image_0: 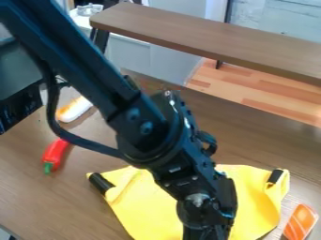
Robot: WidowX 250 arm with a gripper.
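Note:
The black gripper (pixel 207 229) hangs at the bottom centre over a yellow cloth (pixel 147 206), which lies on the brown table with its upper edge creased. Black pieces sit at the cloth's upper left and upper right corners. The arm covers the middle of the cloth, and the gripper's tips are hidden, so contact with the cloth cannot be told. Left of the cloth lies a red toy pepper (pixel 56 153) with a green stem. An orange, white-striped piece (pixel 301 222) is at the cloth's right.
A white and orange toy (pixel 74 109) lies at the upper left, beside the arm's cable. Behind the table (pixel 37 201) runs a raised brown shelf or bench (pixel 207 35). A dark object (pixel 19 108) stands at the left edge.

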